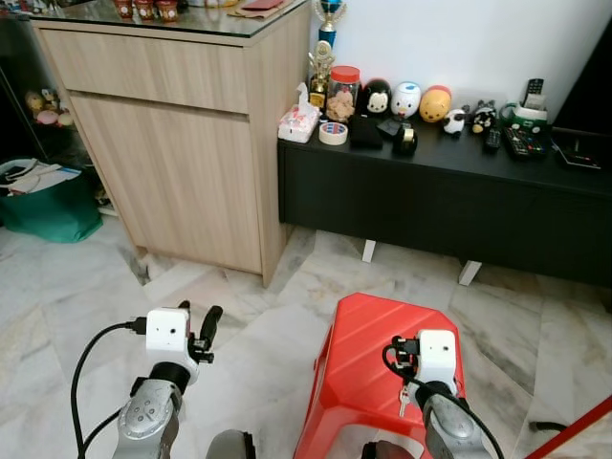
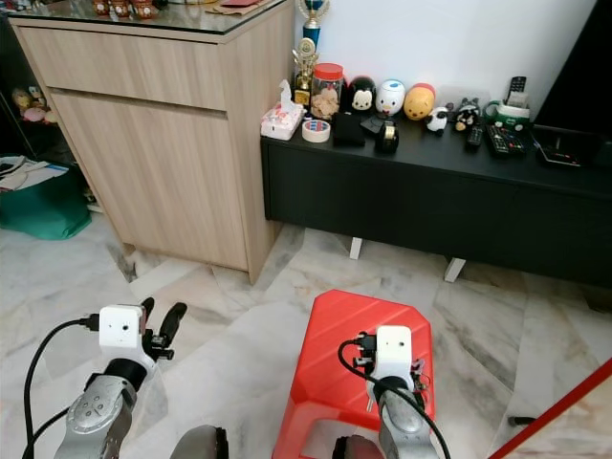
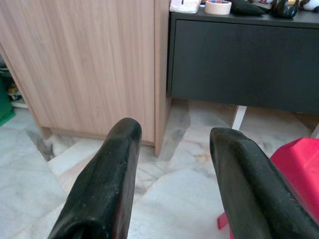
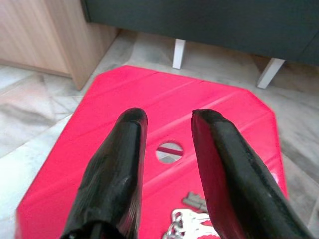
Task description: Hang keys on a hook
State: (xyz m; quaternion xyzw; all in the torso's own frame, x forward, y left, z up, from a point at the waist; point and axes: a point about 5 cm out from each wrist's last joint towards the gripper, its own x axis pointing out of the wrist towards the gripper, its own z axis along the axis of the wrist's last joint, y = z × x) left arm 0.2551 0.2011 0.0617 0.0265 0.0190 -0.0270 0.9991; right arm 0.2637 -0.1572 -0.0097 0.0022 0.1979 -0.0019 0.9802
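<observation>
Wood cabinet [image 1: 172, 143], black console [image 1: 449, 191]: well ahead of both grippers. Red stool [image 4: 169, 124]: directly under right gripper [image 4: 168, 115], fingers [image 4: 224, 164] released, nothing between them. Keys [image 4: 192, 219]: on stool, just below right fingers. Left gripper [image 3: 172, 134]: over marble floor [image 1: 86, 296], fingers spread, unloaded.

A bright red plastic stool [image 4: 199, 119] lies under the right pincer [image 4: 169, 117], whose two fingers are glossy black; silver keys [image 4: 192, 216] glint just beneath them. The left pincer [image 3: 172, 137], equally black, hangs over a floor [image 3: 164, 194] of white marble veined in grey. Ahead of it stand a pale wood-grain cabinet [image 1: 182, 153] and a matt black sideboard [image 1: 449, 206], backed by a white wall [image 1: 478, 43]. Both wrist cameras are white.
</observation>
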